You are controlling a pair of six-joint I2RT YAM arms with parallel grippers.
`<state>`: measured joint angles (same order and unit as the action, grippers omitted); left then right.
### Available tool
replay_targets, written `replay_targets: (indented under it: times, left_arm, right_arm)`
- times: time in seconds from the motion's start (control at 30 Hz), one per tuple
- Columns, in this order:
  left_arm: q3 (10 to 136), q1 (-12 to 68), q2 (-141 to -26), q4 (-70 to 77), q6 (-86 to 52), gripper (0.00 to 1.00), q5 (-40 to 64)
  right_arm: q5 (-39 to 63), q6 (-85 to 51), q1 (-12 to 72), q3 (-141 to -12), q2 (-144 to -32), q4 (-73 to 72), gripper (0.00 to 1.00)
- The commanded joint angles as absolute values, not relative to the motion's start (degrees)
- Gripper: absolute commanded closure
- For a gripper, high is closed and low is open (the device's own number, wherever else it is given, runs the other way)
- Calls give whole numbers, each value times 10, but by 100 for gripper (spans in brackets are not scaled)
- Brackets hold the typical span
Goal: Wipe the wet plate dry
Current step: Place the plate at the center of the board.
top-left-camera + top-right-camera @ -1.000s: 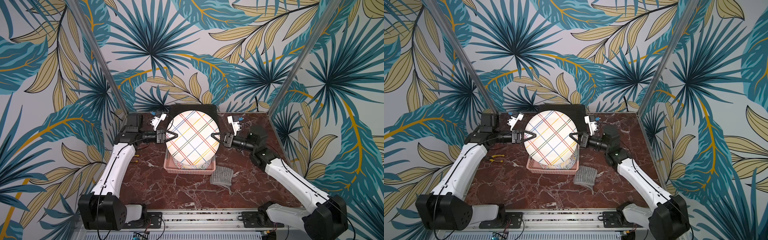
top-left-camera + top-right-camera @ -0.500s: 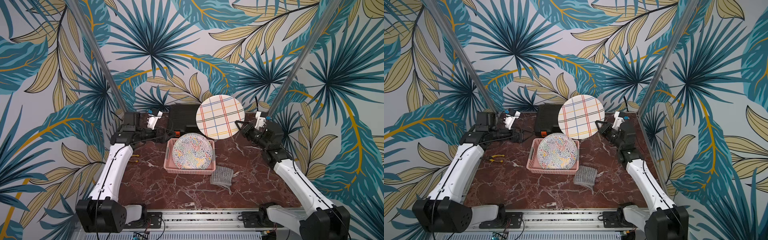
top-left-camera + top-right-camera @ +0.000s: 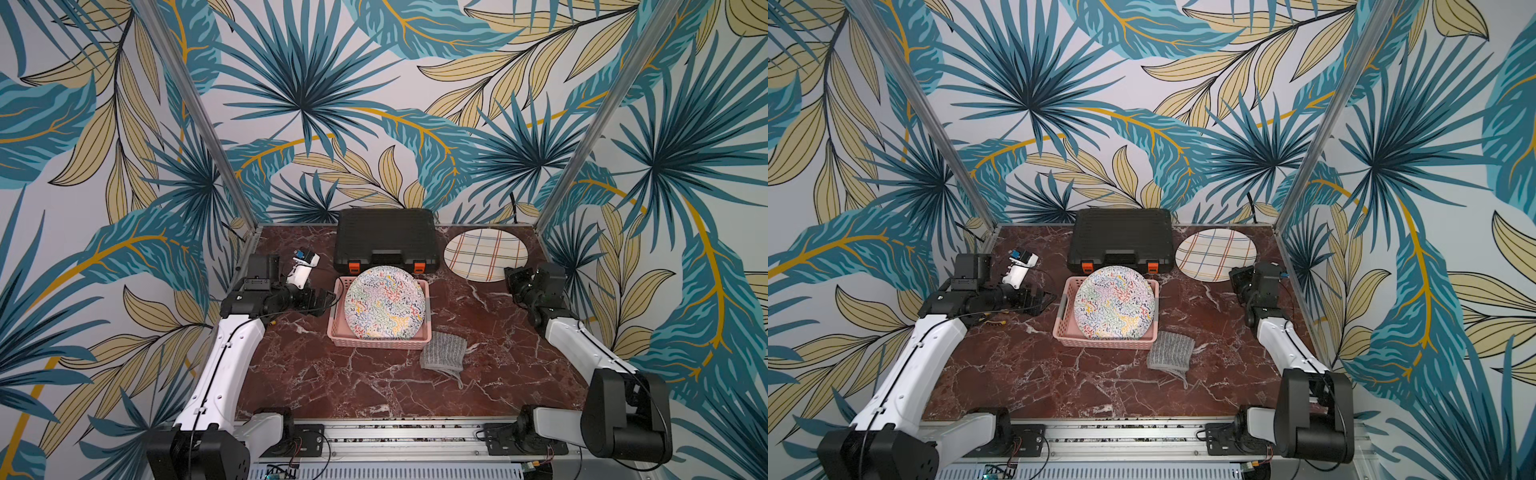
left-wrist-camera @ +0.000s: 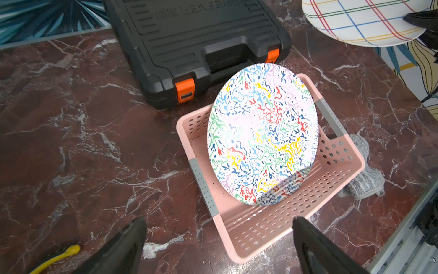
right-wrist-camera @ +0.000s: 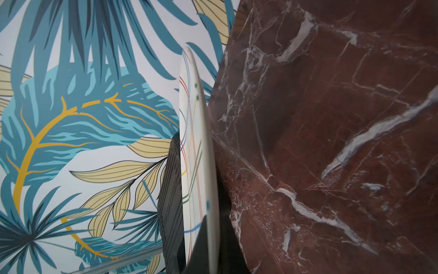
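Observation:
A white plate with a coloured plaid pattern [image 3: 484, 253] [image 3: 1214, 253] lies nearly flat, low over the table's back right corner. My right gripper [image 3: 509, 272] [image 3: 1235, 274] is shut on its near rim. In the right wrist view the plate [image 5: 192, 142] shows edge-on between the right gripper's [image 5: 196, 213] jaws. A grey knitted cloth [image 3: 442, 351] [image 3: 1171, 349] lies on the table by the basket's front right corner. My left gripper [image 3: 330, 299] [image 3: 1050, 299] [image 4: 219, 224] hangs open and empty just left of the basket.
A pink perforated basket [image 3: 378, 343] [image 4: 260, 237] at mid-table holds a squiggle-patterned plate [image 3: 384, 303] [image 4: 263, 132] that leans on its back wall. A black tool case [image 3: 386, 237] stands behind it. A yellow-handled tool [image 4: 57, 257] lies under the left arm. Patterned walls close three sides.
A second ago both grippers held the plaid plate upright over the basket. The left gripper let go and drew back left. The right arm carried the plate to the back right and laid it nearly flat.

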<state>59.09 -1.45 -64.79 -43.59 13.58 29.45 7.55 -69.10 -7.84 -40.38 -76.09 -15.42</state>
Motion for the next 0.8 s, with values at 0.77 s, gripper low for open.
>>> replay_targets:
  times: [0.77]
  left_arm:
    - [549, -22, -644, -432, 149, 0, 337]
  right_arm:
    - [83, -715, -119, -354, -1012, -389, 94]
